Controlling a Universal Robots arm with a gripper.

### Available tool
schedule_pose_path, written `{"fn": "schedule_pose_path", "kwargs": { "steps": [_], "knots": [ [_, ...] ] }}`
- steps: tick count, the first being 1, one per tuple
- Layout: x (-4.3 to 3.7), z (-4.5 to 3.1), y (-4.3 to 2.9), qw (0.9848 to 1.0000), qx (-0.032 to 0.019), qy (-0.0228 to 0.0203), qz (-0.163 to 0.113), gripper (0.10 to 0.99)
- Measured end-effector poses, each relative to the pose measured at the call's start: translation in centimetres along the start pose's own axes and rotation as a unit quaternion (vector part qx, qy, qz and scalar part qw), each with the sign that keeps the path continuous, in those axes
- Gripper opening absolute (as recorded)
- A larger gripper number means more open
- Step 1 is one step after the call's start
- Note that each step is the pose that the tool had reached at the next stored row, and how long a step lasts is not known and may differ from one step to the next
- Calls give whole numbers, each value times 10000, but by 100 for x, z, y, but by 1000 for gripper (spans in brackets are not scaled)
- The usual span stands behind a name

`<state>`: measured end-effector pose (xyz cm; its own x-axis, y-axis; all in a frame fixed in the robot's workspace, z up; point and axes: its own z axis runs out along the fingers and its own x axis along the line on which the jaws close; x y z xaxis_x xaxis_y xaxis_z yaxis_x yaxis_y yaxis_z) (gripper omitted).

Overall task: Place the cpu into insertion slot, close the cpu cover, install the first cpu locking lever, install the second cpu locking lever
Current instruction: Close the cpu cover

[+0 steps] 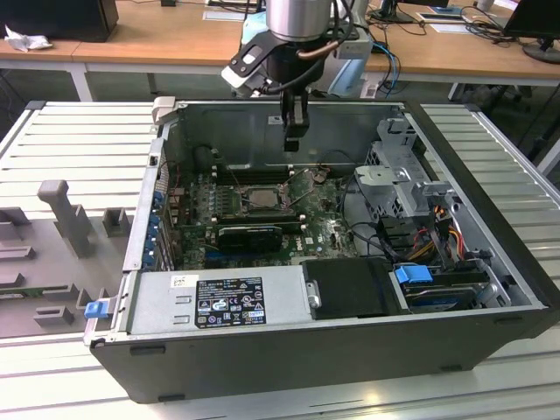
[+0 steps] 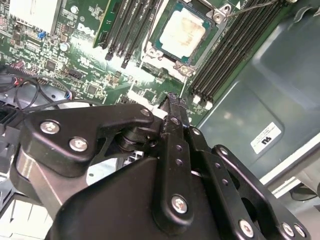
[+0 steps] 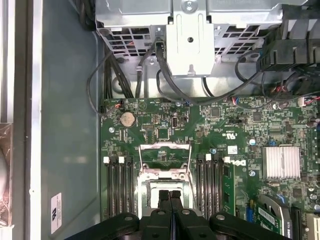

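While the arm (image 1: 297,17) reaches straight down into the computer case (image 1: 219,127), its gripper (image 1: 295,140), fingers (image 3: 164,200) pressed together on nothing, hangs above the chip (image 2: 182,30) seated in its socket (image 2: 153,51), near a white label (image 2: 263,137).

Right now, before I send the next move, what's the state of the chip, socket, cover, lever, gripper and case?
cpu: seated flat in the socket, top uncovered.
insertion slot: filled by the cpu.
cpu cover: swung up, open.
locking lever: looks swung out, not latched.
gripper: shut, holding nothing, above the socket.
computer case: lying on its side, open on top.
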<state>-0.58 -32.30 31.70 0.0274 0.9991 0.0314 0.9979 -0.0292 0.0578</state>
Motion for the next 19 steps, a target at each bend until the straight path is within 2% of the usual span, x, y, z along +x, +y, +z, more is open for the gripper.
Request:
{"fn": "schedule_pose_path", "kwargs": {
  "steps": [3, 4, 5, 12, 19],
  "knots": [
    [2, -31, 16, 10000, 0, 2, -1, 106],
    [2, -29, 44, 10000, 1, 1, 1, 106],
    [4, -22, 107, 10000, 2, 1, 1, 106],
    [0, 130, 190, 10000, 3, 1, 0, 106],
    [-3, 238, 262, 10000, 3, 1, -14, 106]
  ]
}}
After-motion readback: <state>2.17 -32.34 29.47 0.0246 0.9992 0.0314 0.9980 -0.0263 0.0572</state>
